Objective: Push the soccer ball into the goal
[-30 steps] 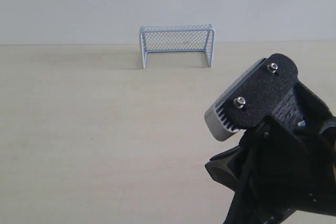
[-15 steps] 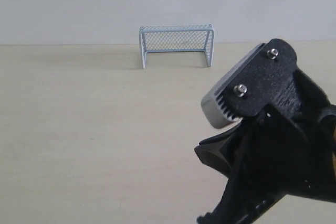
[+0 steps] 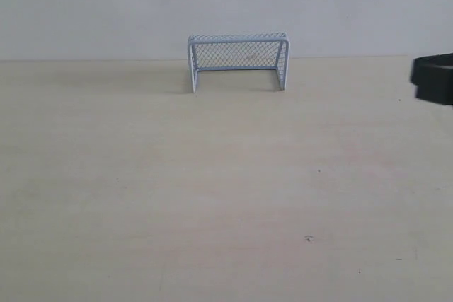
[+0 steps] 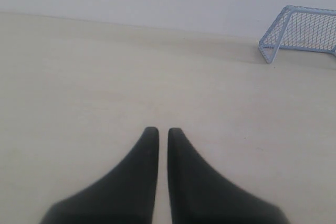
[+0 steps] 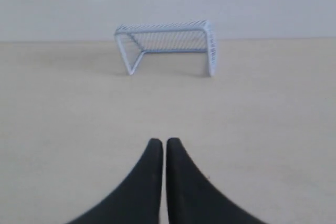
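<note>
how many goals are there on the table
1. The goal stands at the far edge of the table, by the wall, near the middle of the exterior view. Both wrist views show that same goal; no second one appears hidden.

the goal (image 3: 237, 53), a pale blue-white frame with fine mesh netting, stands upright at the far side of the tan table (image 3: 212, 196), open mouth facing the exterior view.
</note>
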Available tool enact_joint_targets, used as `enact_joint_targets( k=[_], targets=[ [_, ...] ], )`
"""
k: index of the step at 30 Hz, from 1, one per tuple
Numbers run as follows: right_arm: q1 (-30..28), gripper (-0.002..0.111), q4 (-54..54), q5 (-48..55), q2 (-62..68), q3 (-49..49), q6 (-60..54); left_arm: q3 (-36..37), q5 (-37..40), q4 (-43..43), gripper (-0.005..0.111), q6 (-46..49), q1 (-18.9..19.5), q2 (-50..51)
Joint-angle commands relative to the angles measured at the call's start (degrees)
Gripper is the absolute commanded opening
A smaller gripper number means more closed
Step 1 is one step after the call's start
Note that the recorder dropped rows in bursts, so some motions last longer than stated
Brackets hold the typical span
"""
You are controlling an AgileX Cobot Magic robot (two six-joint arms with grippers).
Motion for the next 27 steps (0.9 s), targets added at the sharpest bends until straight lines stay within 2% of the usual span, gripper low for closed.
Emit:
enact_joint_targets(
  k=[1, 13, 22, 27],
  targets=[
    [-6.9, 0.0, -2.2, -1.2, -8.0, 5.3, 0.3, -0.2, -0.2, -0.3, 0.006, -0.6, 0.1, -0.1],
    [-17.1, 0.0, -5.2, -3.3, -30.4, 20.2, 0.7, -0.2, -0.2, -0.3, 0.006, -0.6, 0.1, -0.1],
    [-22.0, 0.0, -5.2, -10.4, -38.5, 25.3, 1.1, -0.2, -0.2, -0.3, 0.006, -0.6, 0.1, -0.1],
    [-22.3, 0.0, -4.3, -15.8, -41.0, 27.0, 2.5, -0.2, -0.2, -0.3, 0.006, -0.6, 0.1, -0.1]
  ],
)
